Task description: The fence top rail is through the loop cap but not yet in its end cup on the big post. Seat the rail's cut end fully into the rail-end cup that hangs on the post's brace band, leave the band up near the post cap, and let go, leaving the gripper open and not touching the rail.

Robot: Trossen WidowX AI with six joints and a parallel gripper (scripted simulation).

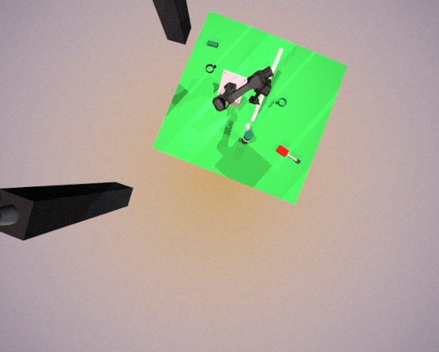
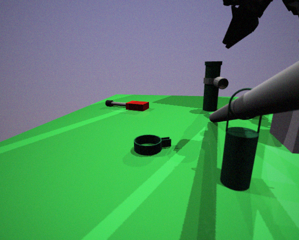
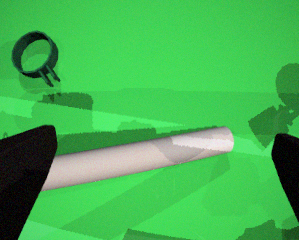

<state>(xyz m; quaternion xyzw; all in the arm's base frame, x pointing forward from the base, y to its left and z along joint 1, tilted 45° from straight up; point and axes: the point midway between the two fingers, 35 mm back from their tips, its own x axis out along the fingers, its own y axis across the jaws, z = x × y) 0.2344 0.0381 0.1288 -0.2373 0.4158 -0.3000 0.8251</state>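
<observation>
The white rail (image 1: 277, 60) (image 2: 276, 94) (image 3: 114, 162) passes through the wire loop (image 2: 244, 89) on the short dark post (image 2: 238, 160). Its cut end lies short of the pale end cup (image 1: 247, 126) (image 2: 221, 82), with a gap, and looks lower than the cup in the exterior view. The cup hangs on the brace band (image 2: 208, 80) on the upper half of the big green post (image 1: 248, 134) (image 2: 210, 99), a little below its cap. My gripper (image 3: 166, 140) is open and empty above the rail near its cut end. The arm hides the loop in the top view.
A dark ring clamp (image 1: 286, 102) (image 2: 147, 149) (image 3: 17, 50) lies beside the rail. A red block with a handle (image 1: 282, 150) (image 2: 137, 105) lies farther off. Another ring (image 1: 206, 68) and a green cylinder (image 1: 212, 43) lie beyond the arm's pale base plate (image 1: 227, 76).
</observation>
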